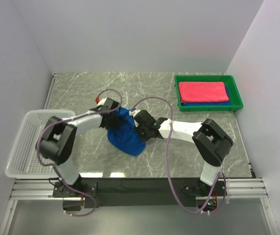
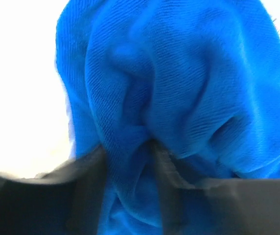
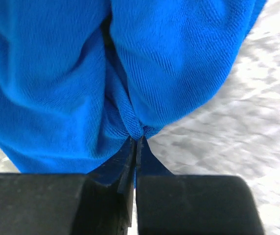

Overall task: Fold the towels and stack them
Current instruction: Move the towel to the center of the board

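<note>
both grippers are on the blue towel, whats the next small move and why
Probably finish closing the left gripper before pulling anything. The right gripper is pinched shut on a fold of the blue towel, but the left one only straddles a bunched fold and its hold looks unsettled. The towel lies crumpled on the table, so both holds should be firm before spreading it.

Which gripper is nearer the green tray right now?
Right. The right gripper, shut on the crumpled blue towel, is down-left of the green tray in the top view. The left gripper grips the towel's opposite side, farther left.
</note>
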Tool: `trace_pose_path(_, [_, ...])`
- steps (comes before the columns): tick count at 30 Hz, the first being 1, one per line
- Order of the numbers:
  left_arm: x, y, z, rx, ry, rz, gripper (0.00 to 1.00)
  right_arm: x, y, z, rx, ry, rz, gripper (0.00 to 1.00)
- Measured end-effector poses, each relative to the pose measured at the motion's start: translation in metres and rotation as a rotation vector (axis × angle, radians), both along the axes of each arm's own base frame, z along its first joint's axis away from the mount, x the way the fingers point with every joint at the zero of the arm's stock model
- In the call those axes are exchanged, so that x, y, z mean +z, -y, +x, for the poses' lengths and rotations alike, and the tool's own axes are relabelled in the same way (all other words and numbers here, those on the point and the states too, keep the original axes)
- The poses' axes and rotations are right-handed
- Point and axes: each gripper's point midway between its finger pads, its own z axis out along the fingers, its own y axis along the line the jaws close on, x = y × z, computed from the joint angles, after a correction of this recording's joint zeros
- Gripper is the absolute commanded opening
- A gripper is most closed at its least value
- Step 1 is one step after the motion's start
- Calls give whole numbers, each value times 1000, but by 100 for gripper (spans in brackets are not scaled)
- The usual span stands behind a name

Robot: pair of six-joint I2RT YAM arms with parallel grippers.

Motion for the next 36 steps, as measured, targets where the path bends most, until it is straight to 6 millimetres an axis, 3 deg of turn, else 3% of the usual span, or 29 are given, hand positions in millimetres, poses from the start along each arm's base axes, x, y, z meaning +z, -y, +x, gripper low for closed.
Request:
trace_pose_path(1, [0, 5, 12, 1, 1, 3, 19, 3, 3, 3, -2, 13, -13, 0])
trace_pose_path(4, [9, 15, 45, -8, 9, 13, 1, 23, 16, 16, -19, 56, -46, 0])
trace_pose_path(5, [17, 18, 59, -10, 26, 8, 1, 38, 22, 24, -34, 81, -45, 0])
trace_pose_path(7, [38, 22, 86, -7, 56, -9, 1, 81, 34, 50, -85, 155, -17, 0])
trace_pose_path(9, [80, 27, 124, -7, 128, -55, 1, 140, 47, 80, -143, 270, 42, 0])
trace_pose_path(11, [131, 31, 158, -12, 239, -118, 6, 201, 62, 101, -193, 401, 103, 0])
trace_pose_path(13, [182, 33, 177, -29, 359, -201, 10, 262, 73, 106, -214, 526, 173, 0])
trace_pose_path(16, [227, 28, 168, -49, 467, -301, 28, 317, 71, 84, -153, 629, 289, 0])
trace_pose_path(17, [232, 25, 159, -48, 489, -321, 40, 324, 67, 75, -125, 637, 319, 0])
trace_pose_path(18, [229, 22, 149, -47, 486, -327, 46, 330, 63, 65, -91, 644, 349, 0])
trace_pose_path(19, [224, 19, 139, -41, 477, -335, 53, 331, 57, 55, -53, 639, 375, 0])
trace_pose_path(20, [212, 15, 129, -35, 460, -335, 73, 329, 49, 43, -9, 623, 397, 0])
trace_pose_path(21, [201, 13, 121, -35, 443, -330, 81, 323, 41, 33, 35, 600, 412, 0])
trace_pose_path(23, [161, 6, 96, -12, 357, -322, 91, 304, 20, 10, 136, 526, 441, 0])
trace_pose_path(25, [119, -5, 62, 9, 262, -301, 93, 278, 0, -14, 231, 430, 450, 0])
trace_pose_path(28, [91, -21, 16, 32, 172, -266, 92, 229, -31, -62, 383, 242, 441, 12])
trace_pose_path(29, [91, -27, 4, 38, 167, -256, 92, 217, -38, -76, 423, 194, 432, 19])
trace_pose_path(30, [97, -31, -5, 39, 182, -254, 92, 201, -44, -93, 466, 137, 417, 41])
trace_pose_path(32, [116, -37, -18, 31, 237, -256, 91, 170, -51, -125, 535, 25, 377, 55])
trace_pose_path(34, [134, -39, -28, 14, 298, -263, 92, 146, -51, -150, 585, -60, 340, 59])
trace_pose_path(36, [145, -36, -40, -19, 333, -263, 91, 129, -43, -161, 576, -103, 309, 63])
